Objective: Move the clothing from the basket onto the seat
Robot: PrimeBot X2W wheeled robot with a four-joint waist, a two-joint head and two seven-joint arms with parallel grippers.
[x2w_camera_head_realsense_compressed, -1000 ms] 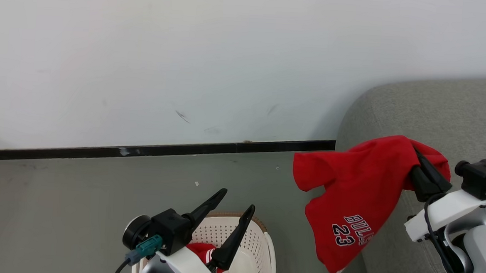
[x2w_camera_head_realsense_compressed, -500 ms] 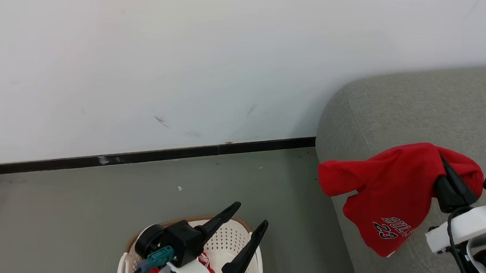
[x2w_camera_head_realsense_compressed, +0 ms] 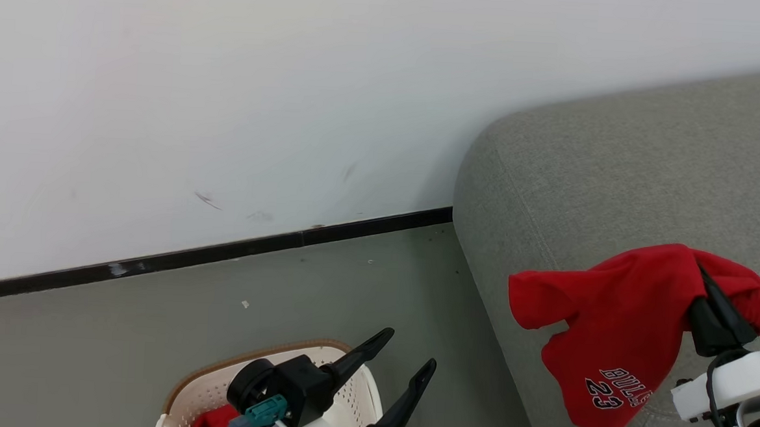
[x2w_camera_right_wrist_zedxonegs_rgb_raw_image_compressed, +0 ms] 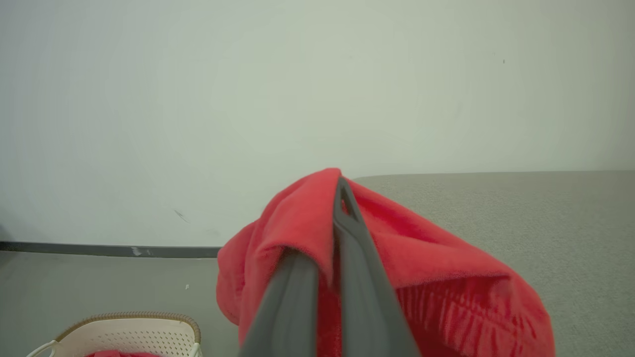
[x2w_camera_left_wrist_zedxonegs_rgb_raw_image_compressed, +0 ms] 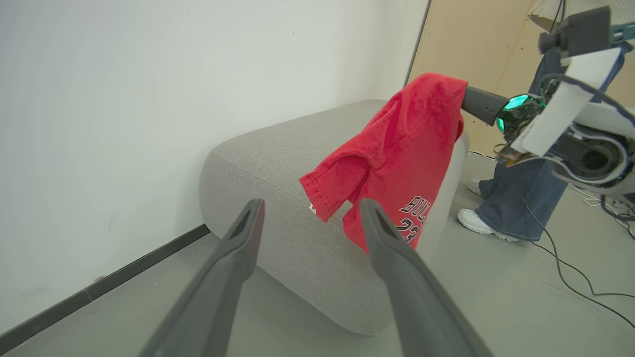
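Observation:
A red shirt (x2w_camera_head_realsense_compressed: 608,329) with "BULLS 23" lettering hangs from my right gripper (x2w_camera_head_realsense_compressed: 702,276), which is shut on its bunched top edge. It dangles over the left end of the grey seat (x2w_camera_head_realsense_compressed: 616,174). In the right wrist view the red shirt (x2w_camera_right_wrist_zedxonegs_rgb_raw_image_compressed: 426,258) drapes over both fingers of the right gripper (x2w_camera_right_wrist_zedxonegs_rgb_raw_image_compressed: 340,186). The left wrist view shows the shirt (x2w_camera_left_wrist_zedxonegs_rgb_raw_image_compressed: 402,148) hanging in front of the seat (x2w_camera_left_wrist_zedxonegs_rgb_raw_image_compressed: 278,158). My left gripper (x2w_camera_head_realsense_compressed: 412,348) is open and empty above the basket (x2w_camera_head_realsense_compressed: 215,374). Another red garment (x2w_camera_head_realsense_compressed: 213,423) lies inside the basket.
A white wall with a black baseboard (x2w_camera_head_realsense_compressed: 222,254) runs behind the grey floor and the seat. In the left wrist view a person's legs (x2w_camera_left_wrist_zedxonegs_rgb_raw_image_compressed: 516,198) in jeans and white shoes stand beyond the seat, with cables (x2w_camera_left_wrist_zedxonegs_rgb_raw_image_compressed: 570,267) on the floor.
The head camera has turned, so the whole picture slid left. The right gripper has carried the shirt from beside the seat's edge to over the seat. The left gripper stays open.

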